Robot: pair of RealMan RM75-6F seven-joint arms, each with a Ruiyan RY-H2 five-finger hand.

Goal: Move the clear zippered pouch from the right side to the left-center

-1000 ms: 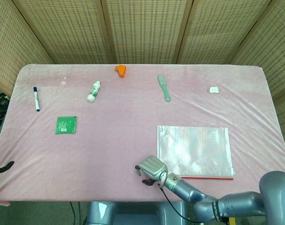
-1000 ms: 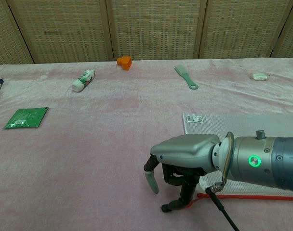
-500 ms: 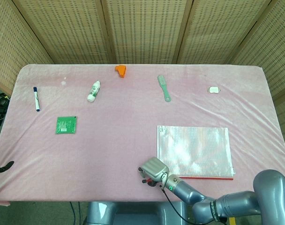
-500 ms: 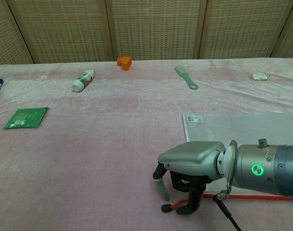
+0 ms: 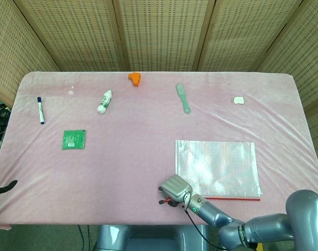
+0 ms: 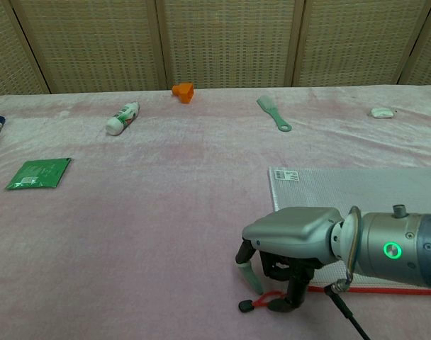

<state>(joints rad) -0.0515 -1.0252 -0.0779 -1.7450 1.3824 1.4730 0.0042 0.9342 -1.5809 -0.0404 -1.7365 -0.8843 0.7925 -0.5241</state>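
The clear zippered pouch (image 5: 216, 167) (image 6: 364, 191) lies flat on the right half of the pink table, its red zipper (image 5: 232, 198) (image 6: 371, 290) along the near edge. A red pull cord (image 6: 260, 303) with a black end trails left from its near-left corner. My right hand (image 5: 175, 188) (image 6: 293, 237) hovers at that corner, fingers (image 6: 249, 273) apart and pointing down at the cord, holding nothing I can see. Only a dark tip of my left hand (image 5: 2, 187) shows at the head view's left edge.
On the left lie a blue marker (image 5: 40, 110) and a green packet (image 5: 74, 139) (image 6: 37, 173). Along the back are a white tube (image 5: 104, 101), an orange piece (image 5: 134, 78), a green brush (image 5: 183, 98) and a small white object (image 5: 238, 100).
My right hand has slid to the right, towards the pouch's near-left corner. The pouch and its pull cord have stayed where they were.
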